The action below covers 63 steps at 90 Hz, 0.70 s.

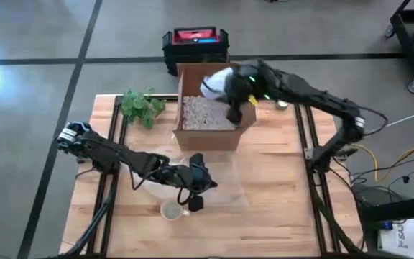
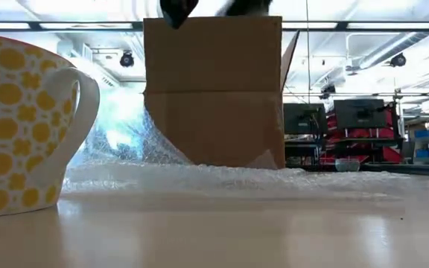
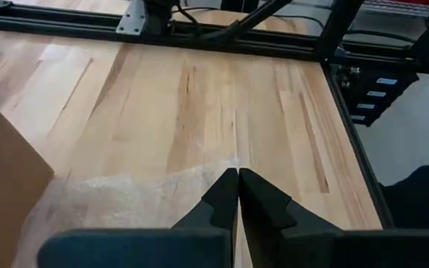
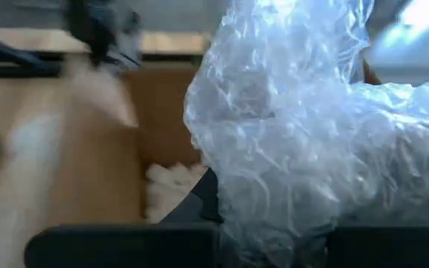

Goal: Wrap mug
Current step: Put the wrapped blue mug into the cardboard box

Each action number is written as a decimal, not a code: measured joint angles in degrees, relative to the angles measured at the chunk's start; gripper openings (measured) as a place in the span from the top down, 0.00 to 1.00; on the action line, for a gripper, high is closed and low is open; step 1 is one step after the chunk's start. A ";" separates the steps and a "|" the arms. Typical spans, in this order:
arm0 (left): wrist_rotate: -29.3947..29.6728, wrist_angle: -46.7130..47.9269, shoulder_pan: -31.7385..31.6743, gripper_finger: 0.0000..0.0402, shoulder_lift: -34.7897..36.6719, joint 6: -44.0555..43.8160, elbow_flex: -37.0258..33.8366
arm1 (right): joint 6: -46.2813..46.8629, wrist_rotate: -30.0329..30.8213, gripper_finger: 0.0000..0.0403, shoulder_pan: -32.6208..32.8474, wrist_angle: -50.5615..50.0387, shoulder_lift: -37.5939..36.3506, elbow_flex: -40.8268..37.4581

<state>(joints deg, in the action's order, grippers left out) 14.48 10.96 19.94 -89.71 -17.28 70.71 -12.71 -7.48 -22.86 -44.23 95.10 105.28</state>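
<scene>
Bubble-wrapped bundle (image 1: 216, 83) above box (image 1: 208, 115) rim

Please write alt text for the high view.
The right claw holds a bubble-wrapped bundle over an open cardboard box of packing peanuts. The shut left claw rests beside a mug near the table's front edge.

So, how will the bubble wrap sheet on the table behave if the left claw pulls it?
The bubble wrap sheet lies flat and thin, so it is probably floppy and light. It may slide easily on the smooth table. The mug beside it could be nudged.
</scene>
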 joint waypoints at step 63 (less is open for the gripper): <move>-0.04 1.16 0.66 1.00 -0.04 -1.29 -0.01 | 1.16 -1.92 0.76 -3.92 -15.58 24.82 11.17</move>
<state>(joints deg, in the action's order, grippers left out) 14.44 12.12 20.60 -89.76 -18.57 70.70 -11.55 -9.40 -26.77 -59.81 119.92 116.45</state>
